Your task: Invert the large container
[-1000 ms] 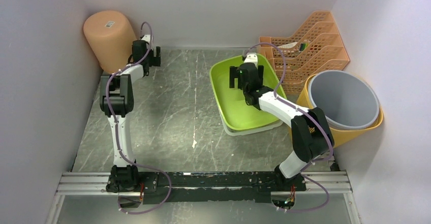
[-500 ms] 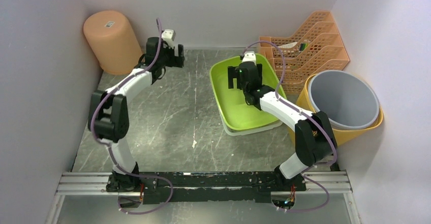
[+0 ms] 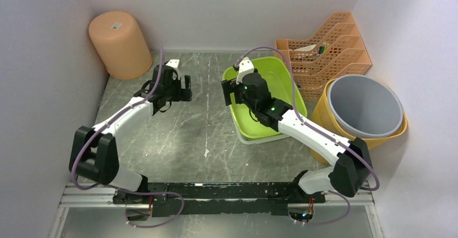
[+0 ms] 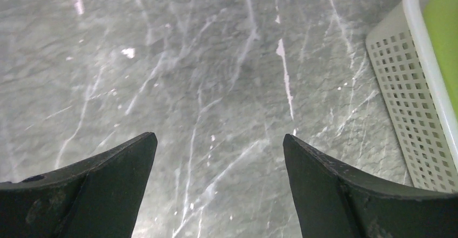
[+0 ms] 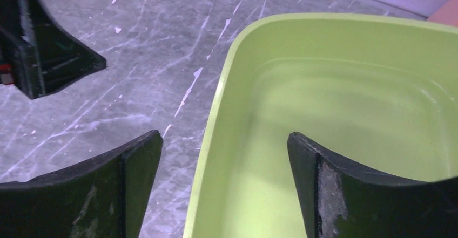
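A lime-green tub (image 3: 273, 84) sits upright, mouth up, nested in a white perforated basket (image 3: 259, 138) right of centre. My right gripper (image 3: 230, 91) is open and straddles the tub's left rim, one finger outside and one inside; in the right wrist view the gripper (image 5: 224, 146) frames that rim of the tub (image 5: 345, 114). My left gripper (image 3: 185, 88) is open and empty over the bare table, just left of the tub. In the left wrist view the gripper (image 4: 219, 136) has the basket (image 4: 399, 97) and the tub's edge (image 4: 445, 38) at the right.
An orange bucket (image 3: 119, 43) stands upside down in the back left corner. An orange file rack (image 3: 329, 49) stands at the back right. A grey bin (image 3: 364, 106) sits inside a yellow bucket (image 3: 372, 143) against the right wall.
My left arm has swung away from the orange bucket, forward and right towards the tub. My right gripper has moved from over the tub's middle to its left rim.
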Action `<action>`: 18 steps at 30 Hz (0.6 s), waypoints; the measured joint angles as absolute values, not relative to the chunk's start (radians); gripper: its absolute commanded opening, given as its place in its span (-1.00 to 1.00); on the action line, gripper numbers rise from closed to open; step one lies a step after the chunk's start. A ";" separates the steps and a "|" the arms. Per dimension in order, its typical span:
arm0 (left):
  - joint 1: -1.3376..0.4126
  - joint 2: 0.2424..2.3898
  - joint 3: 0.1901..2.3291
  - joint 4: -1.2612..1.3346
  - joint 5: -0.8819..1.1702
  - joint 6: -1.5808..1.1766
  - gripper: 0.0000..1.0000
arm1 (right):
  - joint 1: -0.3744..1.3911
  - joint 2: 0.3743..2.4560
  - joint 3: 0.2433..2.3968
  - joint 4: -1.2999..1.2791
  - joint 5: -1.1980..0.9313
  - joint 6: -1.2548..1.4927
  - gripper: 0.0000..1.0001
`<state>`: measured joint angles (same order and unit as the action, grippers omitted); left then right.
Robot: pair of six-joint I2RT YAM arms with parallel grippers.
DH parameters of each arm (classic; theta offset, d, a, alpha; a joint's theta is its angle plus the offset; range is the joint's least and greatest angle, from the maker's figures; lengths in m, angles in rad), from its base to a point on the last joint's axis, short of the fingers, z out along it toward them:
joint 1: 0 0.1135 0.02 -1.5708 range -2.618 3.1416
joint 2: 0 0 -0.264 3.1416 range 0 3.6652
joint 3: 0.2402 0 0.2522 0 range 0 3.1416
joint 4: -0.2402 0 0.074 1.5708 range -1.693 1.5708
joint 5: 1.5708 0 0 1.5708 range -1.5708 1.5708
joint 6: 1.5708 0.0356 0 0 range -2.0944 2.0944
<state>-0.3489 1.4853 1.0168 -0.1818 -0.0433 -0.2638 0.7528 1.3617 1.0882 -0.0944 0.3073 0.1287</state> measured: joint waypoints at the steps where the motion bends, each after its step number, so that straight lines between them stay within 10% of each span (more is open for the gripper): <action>1: -0.349 1.464 1.013 -0.204 -0.063 -0.269 0.99 | 0.753 1.359 1.088 -0.101 0.300 0.133 0.56; 14: -0.349 1.254 1.042 -0.365 -0.234 -0.289 0.99 | 0.766 1.449 1.061 -0.187 0.255 0.183 0.32; 18: -0.349 1.206 1.033 -0.375 -0.249 -0.289 0.99 | 0.769 1.485 1.061 -0.186 0.255 0.190 -0.05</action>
<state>-0.3489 1.2060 1.0328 -0.3748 -0.2485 -0.2890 0.7689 1.4853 1.0607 -0.1864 0.2550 0.1898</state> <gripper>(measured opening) 0.994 0.616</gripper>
